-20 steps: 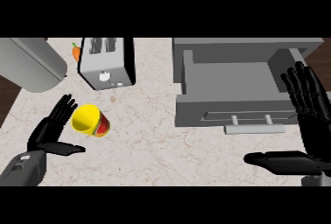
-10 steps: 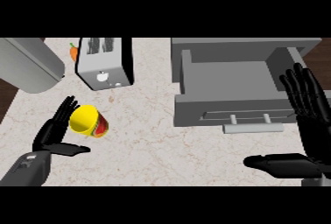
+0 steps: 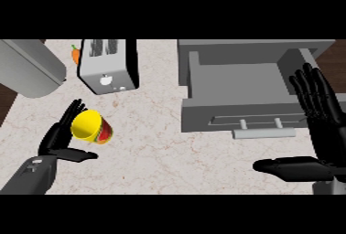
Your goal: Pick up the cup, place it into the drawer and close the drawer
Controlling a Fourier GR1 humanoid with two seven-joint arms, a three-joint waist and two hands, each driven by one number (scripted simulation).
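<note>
Counter [image 3: 155, 141]: left hand [image 3: 57, 139] open (beside cup [image 3: 91, 128]).

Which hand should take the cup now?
Left. The left hand is open right beside the yellow cup, while the right hand rests open across the counter by the open drawer.

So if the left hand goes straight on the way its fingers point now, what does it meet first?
Probably the cup: the left hand is open with its fingers beside it, pointing up toward the toaster. Depth is unclear, so it may only brush the cup's side.
</note>
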